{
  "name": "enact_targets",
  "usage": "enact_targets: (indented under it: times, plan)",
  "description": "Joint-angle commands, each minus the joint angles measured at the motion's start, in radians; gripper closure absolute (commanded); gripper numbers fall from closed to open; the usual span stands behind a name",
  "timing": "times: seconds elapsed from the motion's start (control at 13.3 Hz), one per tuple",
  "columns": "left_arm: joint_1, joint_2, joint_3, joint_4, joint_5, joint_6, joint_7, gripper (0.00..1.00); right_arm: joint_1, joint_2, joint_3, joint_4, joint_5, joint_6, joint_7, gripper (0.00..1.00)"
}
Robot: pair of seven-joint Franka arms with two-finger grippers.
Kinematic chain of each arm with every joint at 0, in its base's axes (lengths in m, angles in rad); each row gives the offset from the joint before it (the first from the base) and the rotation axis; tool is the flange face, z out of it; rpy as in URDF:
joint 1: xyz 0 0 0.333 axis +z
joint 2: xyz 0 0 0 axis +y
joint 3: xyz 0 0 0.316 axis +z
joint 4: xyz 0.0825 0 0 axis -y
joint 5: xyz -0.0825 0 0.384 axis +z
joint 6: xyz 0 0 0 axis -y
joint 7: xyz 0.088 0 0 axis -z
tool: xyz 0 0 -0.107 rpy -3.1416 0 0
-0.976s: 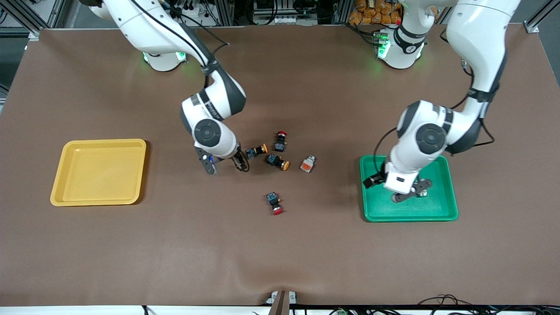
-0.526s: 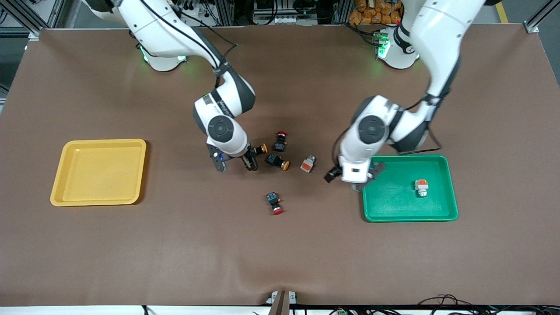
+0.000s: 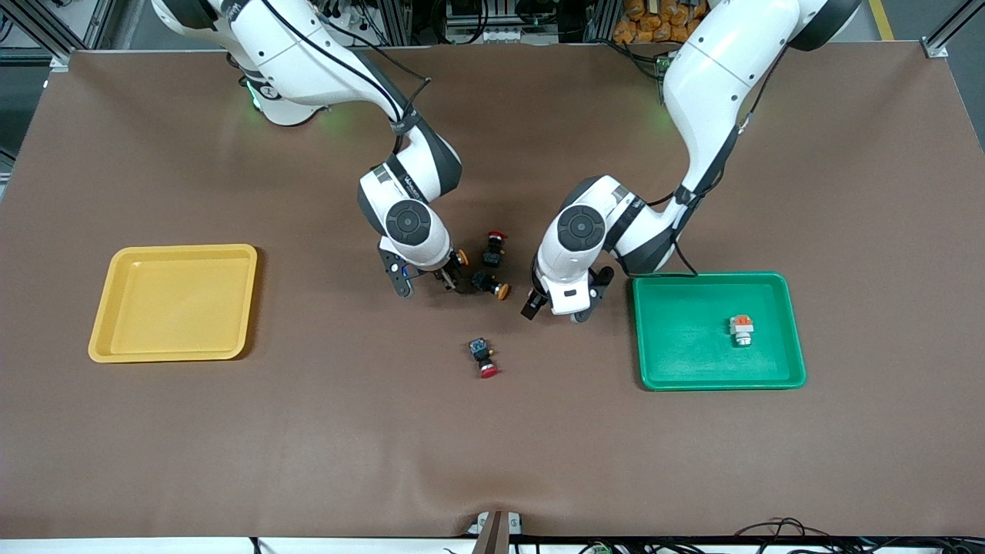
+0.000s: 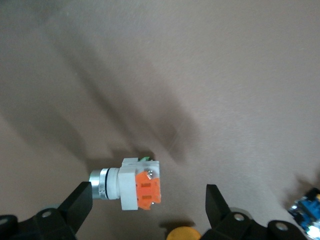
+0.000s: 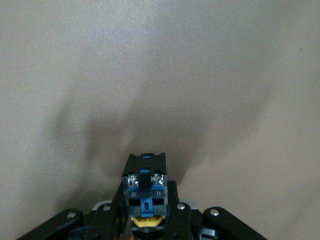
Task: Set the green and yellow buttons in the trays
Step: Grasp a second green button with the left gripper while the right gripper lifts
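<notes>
My right gripper (image 3: pixel 450 278) is shut on a black switch with a yellow cap (image 3: pixel 460 258), low at the table's middle. In the right wrist view that switch (image 5: pixel 145 187) sits between the fingers (image 5: pixel 172 210). A second yellow-capped switch (image 3: pixel 487 285) lies beside it. My left gripper (image 3: pixel 558 308) is open over a white-silver switch with an orange block (image 4: pixel 132 182), which is hidden in the front view. Another white-silver switch (image 3: pixel 740 329) lies in the green tray (image 3: pixel 685 346). The yellow tray (image 3: pixel 175 302) holds nothing.
Two black switches with red caps lie on the brown mat, one (image 3: pixel 492 248) beside the yellow-capped pair, one (image 3: pixel 483 358) nearer the front camera. The second switch's yellow cap (image 4: pixel 182 233) shows close to my left gripper's fingers.
My left gripper left a white-silver switch in the green tray and moved over the one on the mat. My right gripper moved onto the yellow-capped switch and closed on it.
</notes>
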Motion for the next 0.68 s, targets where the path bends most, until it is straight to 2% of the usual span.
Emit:
enact_targets:
  times: [0.0,0.23,0.6]
  plan:
    - [-0.015,0.007,0.005,0.001,-0.01,0.003,-0.021,0.0,-0.052,-0.033,-0.003,0.013,0.008,-0.14,-0.168,1.0]
    - [-0.022,0.012,0.005,-0.014,-0.01,-0.003,-0.021,0.0,-0.14,-0.113,-0.004,0.018,0.008,-0.301,-0.411,1.0]
    - [-0.027,0.016,0.007,-0.019,-0.01,-0.008,-0.015,0.0,-0.313,-0.2,-0.009,0.007,0.004,-0.44,-0.752,1.0]
